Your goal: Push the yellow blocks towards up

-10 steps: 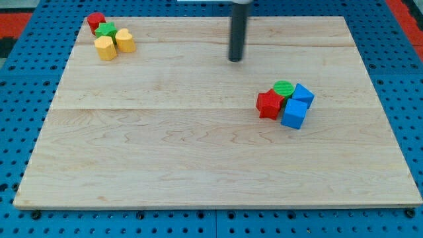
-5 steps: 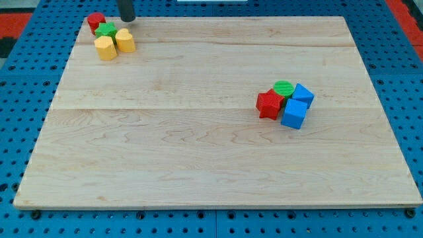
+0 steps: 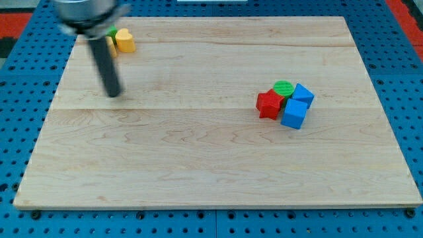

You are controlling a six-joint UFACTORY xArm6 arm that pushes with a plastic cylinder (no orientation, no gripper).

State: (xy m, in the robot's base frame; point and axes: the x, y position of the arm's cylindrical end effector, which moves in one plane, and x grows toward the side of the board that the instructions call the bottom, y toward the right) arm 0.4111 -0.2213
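Two yellow blocks sit near the view's top left corner of the wooden board (image 3: pixel 218 165). One yellow block (image 3: pixel 125 41) shows fully. The other yellow block (image 3: pixel 111 45) is mostly hidden behind my rod. A green block (image 3: pixel 113 32) peeks out above them; the red block there is hidden by the arm. My tip (image 3: pixel 114 93) moves low over the board below the yellow blocks, apart from them.
A second cluster lies at the view's right: a red block (image 3: pixel 268 104), a green round block (image 3: pixel 283 88), and a blue triangle above a blue cube. Blue pegboard surrounds the board.
My rod swung from the top middle to the top left corner, then came down to below the yellow blocks. No block has visibly moved.
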